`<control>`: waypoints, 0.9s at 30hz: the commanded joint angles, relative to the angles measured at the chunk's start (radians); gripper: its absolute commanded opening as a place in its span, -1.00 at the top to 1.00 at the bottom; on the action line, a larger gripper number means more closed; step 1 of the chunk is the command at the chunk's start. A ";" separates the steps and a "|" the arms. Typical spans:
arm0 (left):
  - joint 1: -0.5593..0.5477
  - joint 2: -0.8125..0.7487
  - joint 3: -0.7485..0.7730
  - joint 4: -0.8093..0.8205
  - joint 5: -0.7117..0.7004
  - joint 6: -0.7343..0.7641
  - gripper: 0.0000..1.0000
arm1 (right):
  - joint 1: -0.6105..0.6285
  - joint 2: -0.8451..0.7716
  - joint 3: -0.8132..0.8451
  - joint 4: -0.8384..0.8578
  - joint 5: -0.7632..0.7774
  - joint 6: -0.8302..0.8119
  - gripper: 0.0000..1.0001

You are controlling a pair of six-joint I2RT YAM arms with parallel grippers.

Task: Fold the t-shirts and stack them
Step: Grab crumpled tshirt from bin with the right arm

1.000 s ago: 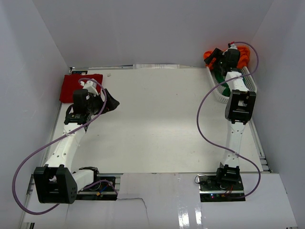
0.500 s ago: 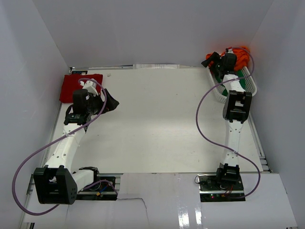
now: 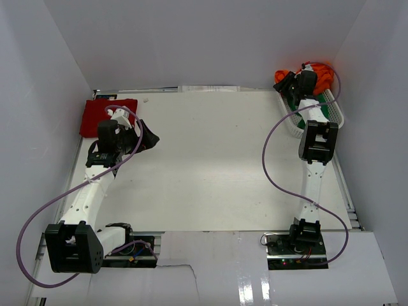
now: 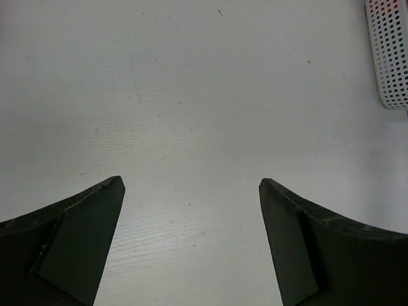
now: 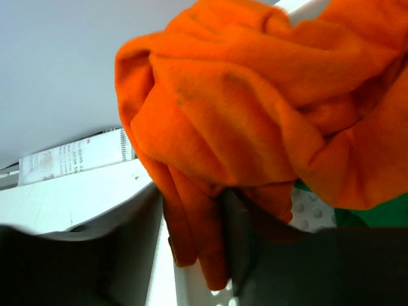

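We started at the right gripper (image 5: 191, 245), whose jaws had drawn in on a hanging fold of the orange t-shirt (image 5: 242, 95). The wrist view showed the cloth pinched between the two dark fingers. A second before, those jaws stood wide and the wrist hung a little higher, over the basket's far end. Since then the arm had sunk a little and its jaws had drawn in. We judged that the second shirt was being taken up, with the lift out of the basket yet to come.

The orange shirt lay bunched at the far right, heaped over the basket's far rim. Beneath and beside it, the green t-shirt (image 5: 377, 213) lay crumpled inside the mesh.

The left gripper (image 4: 191, 185) had not shifted in that second. Its jaws stood fully spread over the bare table (image 4: 191, 95), touching nothing, near the left side.

Just beyond it, at the far left corner, the dark red t-shirt (image 3: 97, 116) lay flat as a neat rectangle. We took it for already folded and the start of the stack.

We counted three shirts in all: one orange, one green and one dark red. There was one white mesh basket and there were two arms. By our reckoning, one shirt was done and two were left.
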 commanded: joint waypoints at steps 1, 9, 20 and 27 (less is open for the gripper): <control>-0.003 -0.030 -0.005 -0.002 -0.002 0.013 -0.96 | 0.001 -0.064 -0.016 0.032 -0.023 0.045 -0.01; -0.005 -0.032 -0.005 -0.002 0.003 0.013 -0.96 | -0.002 -0.076 -0.025 0.046 -0.046 0.072 -0.20; -0.005 -0.033 -0.005 -0.002 0.011 0.014 -0.96 | -0.025 -0.113 -0.129 0.188 -0.125 0.192 -0.18; -0.007 -0.035 -0.003 -0.002 0.012 0.016 -0.96 | -0.036 -0.114 -0.157 0.267 -0.169 0.281 0.02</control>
